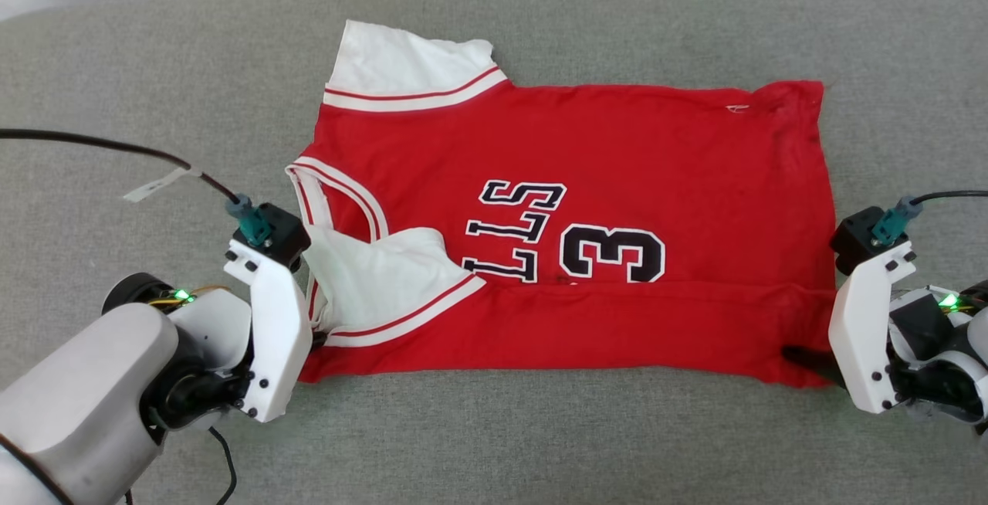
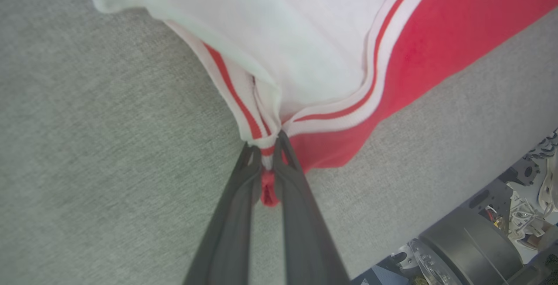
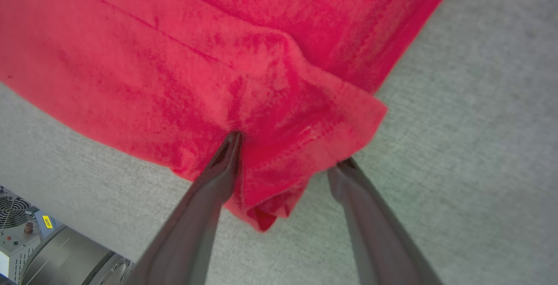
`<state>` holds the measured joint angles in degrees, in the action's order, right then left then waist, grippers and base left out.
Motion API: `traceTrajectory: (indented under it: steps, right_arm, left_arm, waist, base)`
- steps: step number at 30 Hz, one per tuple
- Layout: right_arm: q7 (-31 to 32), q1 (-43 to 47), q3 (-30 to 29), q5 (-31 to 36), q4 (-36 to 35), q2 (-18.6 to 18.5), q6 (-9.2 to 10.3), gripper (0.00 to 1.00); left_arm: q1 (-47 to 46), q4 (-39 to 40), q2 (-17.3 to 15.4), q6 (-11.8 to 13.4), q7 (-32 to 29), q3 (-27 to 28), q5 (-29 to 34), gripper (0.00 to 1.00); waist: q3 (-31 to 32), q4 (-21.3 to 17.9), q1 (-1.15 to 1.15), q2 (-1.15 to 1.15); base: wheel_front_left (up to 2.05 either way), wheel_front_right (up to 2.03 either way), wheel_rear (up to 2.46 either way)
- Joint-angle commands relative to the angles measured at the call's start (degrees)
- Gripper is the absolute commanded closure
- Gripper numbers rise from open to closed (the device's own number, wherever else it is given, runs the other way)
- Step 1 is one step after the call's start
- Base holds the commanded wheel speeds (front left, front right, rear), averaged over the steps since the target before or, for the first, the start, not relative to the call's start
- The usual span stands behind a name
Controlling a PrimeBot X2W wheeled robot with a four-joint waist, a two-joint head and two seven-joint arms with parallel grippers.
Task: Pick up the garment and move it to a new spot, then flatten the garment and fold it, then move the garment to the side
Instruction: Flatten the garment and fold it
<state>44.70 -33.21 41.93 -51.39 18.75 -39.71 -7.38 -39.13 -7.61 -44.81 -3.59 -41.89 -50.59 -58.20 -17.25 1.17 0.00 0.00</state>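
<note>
The red garment [image 1: 617, 150] lies spread on the grey surface, neck to the left and hem to the right. Its near long edge is folded up over the lower part of the black print. One white sleeve [image 1: 401, 65] lies flat at the far left; the other lies bunched in plain view at the near left. My left gripper [image 2: 268, 154] is shut on the striped trim and red cloth [image 2: 436, 36] at the near left corner. My right gripper [image 3: 290, 147] stands open astride the near right hem corner [image 3: 174, 58]. One finger rests on the cloth, the other at its edge.
A black cable with a white tag [image 1: 154, 184] runs across the surface left of the garment. The grey surface [image 1: 494, 443] ends near me, with robot base hardware [image 2: 479, 241] and a fan unit [image 3: 26, 228] below its front edge.
</note>
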Motion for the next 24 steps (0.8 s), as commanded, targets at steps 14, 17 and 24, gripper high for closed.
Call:
traceTrajectory:
  steps: [14,17,24]
  right_arm:
    - [-6.7,2.5,4.0,-4.8,-9.5,-8.5,-0.10,1.00]
    - [-7.2,4.1,3.5,-5.8,-11.4,-11.3,-0.10,1.00]
    - [-6.0,8.1,3.3,-7.0,-12.8,-13.5,-0.10,1.00]
  left_arm:
    - [7.7,6.4,-5.5,1.6,1.2,1.3,-4.8,1.00]
    - [10.2,9.4,-7.2,2.5,1.7,1.4,-5.8,1.00]
    - [15.2,13.1,-8.8,4.1,2.6,0.3,-6.8,1.00]
  waist:
    - [7.7,-2.1,0.00,0.00]
    - [8.3,-2.2,0.00,0.00]
    - [7.4,-2.4,0.00,0.00]
  base:
    - [0.00,0.00,0.00]
    - [0.00,0.00,0.00]
    - [0.00,0.00,0.00]
